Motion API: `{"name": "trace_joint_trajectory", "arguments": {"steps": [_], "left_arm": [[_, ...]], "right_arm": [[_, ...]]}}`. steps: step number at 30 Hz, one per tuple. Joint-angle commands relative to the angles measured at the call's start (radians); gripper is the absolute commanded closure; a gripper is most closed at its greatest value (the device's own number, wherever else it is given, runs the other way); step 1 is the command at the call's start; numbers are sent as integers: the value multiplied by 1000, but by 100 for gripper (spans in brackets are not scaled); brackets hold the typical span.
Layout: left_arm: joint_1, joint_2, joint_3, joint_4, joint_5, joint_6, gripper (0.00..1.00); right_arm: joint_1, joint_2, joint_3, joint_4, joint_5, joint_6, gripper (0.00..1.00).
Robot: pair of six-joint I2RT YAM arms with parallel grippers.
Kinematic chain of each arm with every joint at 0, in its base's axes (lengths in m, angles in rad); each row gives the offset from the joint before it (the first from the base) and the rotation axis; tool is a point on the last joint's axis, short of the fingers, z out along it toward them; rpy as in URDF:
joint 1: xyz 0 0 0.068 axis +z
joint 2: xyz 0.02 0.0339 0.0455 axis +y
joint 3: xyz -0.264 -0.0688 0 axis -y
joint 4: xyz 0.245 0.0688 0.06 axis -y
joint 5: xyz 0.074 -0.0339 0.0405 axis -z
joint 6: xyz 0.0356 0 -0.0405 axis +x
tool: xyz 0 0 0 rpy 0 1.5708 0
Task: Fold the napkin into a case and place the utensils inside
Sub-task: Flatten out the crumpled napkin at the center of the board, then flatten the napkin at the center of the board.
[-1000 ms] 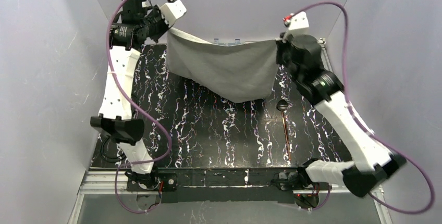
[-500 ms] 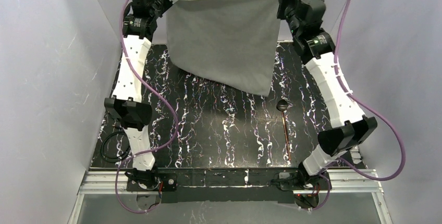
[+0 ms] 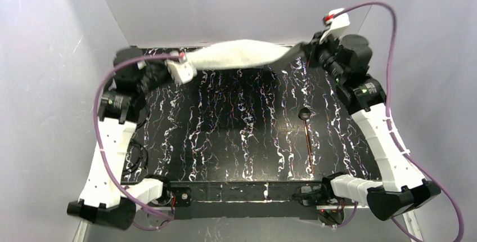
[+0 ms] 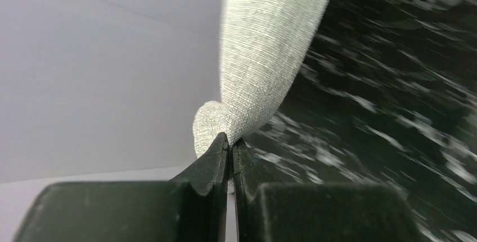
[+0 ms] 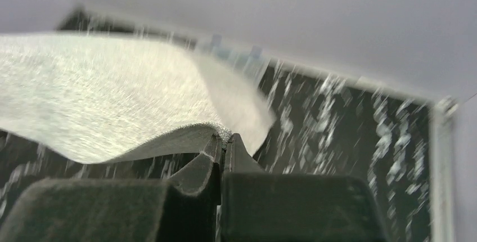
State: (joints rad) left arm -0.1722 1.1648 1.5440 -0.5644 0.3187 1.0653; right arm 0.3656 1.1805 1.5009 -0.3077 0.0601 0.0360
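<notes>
napkin (image 4: 264, 56): matte woven cloth | table (image 3: 236, 140): smooth, marbled | utensils (image 3: 307, 138): copper-brown metal

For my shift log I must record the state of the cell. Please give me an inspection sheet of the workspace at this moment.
Surface: black table top with white veins, no damage seen.
Job's things: light-grey cloth napkin stretched between both tools at the far side, not yet a case; thin copper-brown utensil with a dark rounded spoon head lies right of centre, uncovered.
Clutter: clear plastic item at the far edge, behind the napkin.
Tools: left tool shut on one napkin end; right tool shut on the other.
Cables: purple cables loop beside both arms.
Surroundings: pale plain walls on three sides.
</notes>
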Motion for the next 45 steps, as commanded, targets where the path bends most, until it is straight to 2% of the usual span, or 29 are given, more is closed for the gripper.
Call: {"name": "trace_joint_trajectory", "arguments": {"steps": [1, 4, 7, 11, 17, 18, 19, 21, 22, 23, 28, 31, 33, 36, 38, 41, 43, 45], "left_arm": [[-7, -80, -337, -293, 116, 62, 100], [-9, -130, -540, -340, 124, 62, 100], [-10, -140, -652, -359, 124, 64, 100], [-10, -124, -676, -439, 138, 99, 100], [-10, -121, -698, -597, 187, 196, 99], [-10, -125, -707, -618, 191, 213, 92], [-10, -126, -713, -645, 198, 224, 75], [-10, -130, -716, -695, 213, 250, 27], [-10, -134, -714, -712, 217, 264, 18], [-10, -137, -707, -721, 223, 263, 15], [-10, -104, -563, -787, 252, 253, 13], [-10, -38, -458, -798, 269, 232, 12], [-10, 17, -392, -727, 278, 174, 12], [-10, 121, -327, -502, 261, -43, 17], [-10, 201, -283, -416, 253, -101, 19], [-20, 321, -218, -288, 199, -217, 22], [-22, 407, -172, -256, 159, -246, 22], [-31, 492, -142, -232, 116, -251, 23]], "right_arm": [[-3, -39, -222, -190, -236, 63, 99], [-3, -64, -327, -282, -339, 71, 99], [-3, -73, -387, -382, -448, 67, 99], [13, -97, -475, -468, -545, 107, 99], [69, -126, -588, -524, -495, 167, 99], [81, -124, -599, -527, -502, 176, 91], [95, -122, -608, -527, -511, 185, 81], [113, -123, -617, -529, -520, 192, 58], [114, -128, -613, -533, -522, 192, 49], [115, -131, -603, -533, -527, 189, 43], [113, -134, -490, -537, -564, 166, 24], [114, -105, -411, -519, -523, 156, 19], [113, -58, -363, -504, -399, 161, 20], [99, 30, -336, -442, -214, 182, 26], [94, 103, -342, -357, -140, 196, 29], [72, 240, -333, -256, -40, 214, 27], [53, 330, -307, -215, 32, 177, 26], [31, 419, -283, -164, 27, 155, 26]]}}
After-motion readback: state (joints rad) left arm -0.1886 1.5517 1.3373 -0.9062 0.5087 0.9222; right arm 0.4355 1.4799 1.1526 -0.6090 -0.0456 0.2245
